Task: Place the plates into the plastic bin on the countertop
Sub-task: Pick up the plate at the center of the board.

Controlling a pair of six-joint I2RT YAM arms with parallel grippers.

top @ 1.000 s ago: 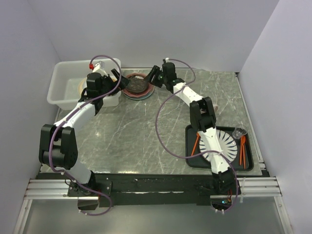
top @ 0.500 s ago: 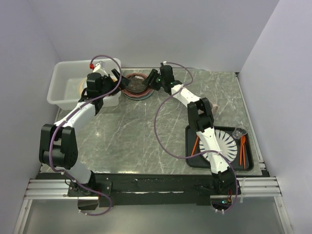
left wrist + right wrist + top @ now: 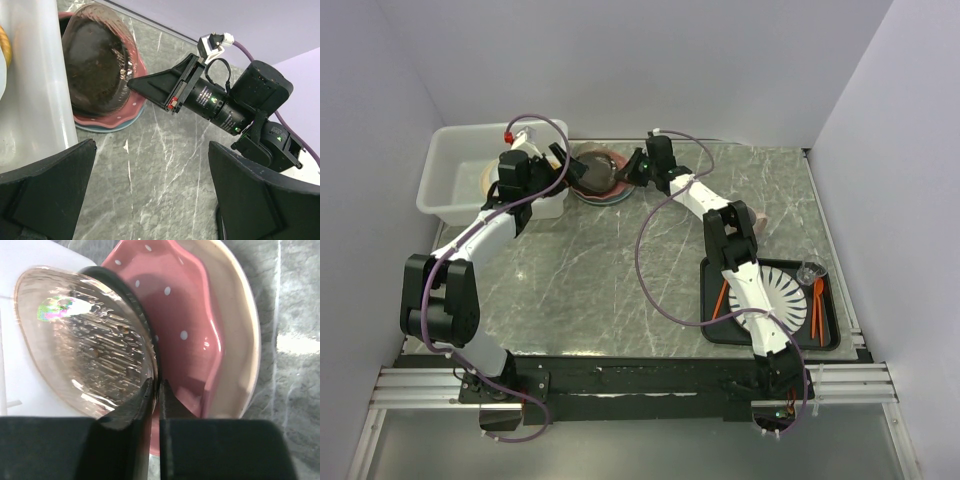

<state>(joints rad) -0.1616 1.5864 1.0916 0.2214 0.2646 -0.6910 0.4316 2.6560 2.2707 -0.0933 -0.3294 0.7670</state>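
Observation:
A stack of plates (image 3: 600, 178) sits at the back of the countertop (image 3: 620, 270), just right of the plastic bin (image 3: 440, 195). The top plate is clear, brown-tinted glass and stands tilted up on edge. My right gripper (image 3: 155, 387) is shut on its rim, which also shows in the left wrist view (image 3: 95, 65). Below it lie a pink dotted plate (image 3: 182, 315) and a pale one (image 3: 242, 335). My left gripper (image 3: 150, 150) hangs open over the bin's wall and the plates' left edge. A tan-rimmed plate (image 3: 485, 178) lies in the bin.
At the right front stands a black tray (image 3: 712, 330) holding a striped white plate (image 3: 785, 295), orange utensils (image 3: 817, 305) and a small glass (image 3: 809, 271). Purple walls close in the back and both sides.
My right gripper lowered a little at the plate stack and shut on the glass plate's rim, and the plate now stands tipped up. The left arm has not moved.

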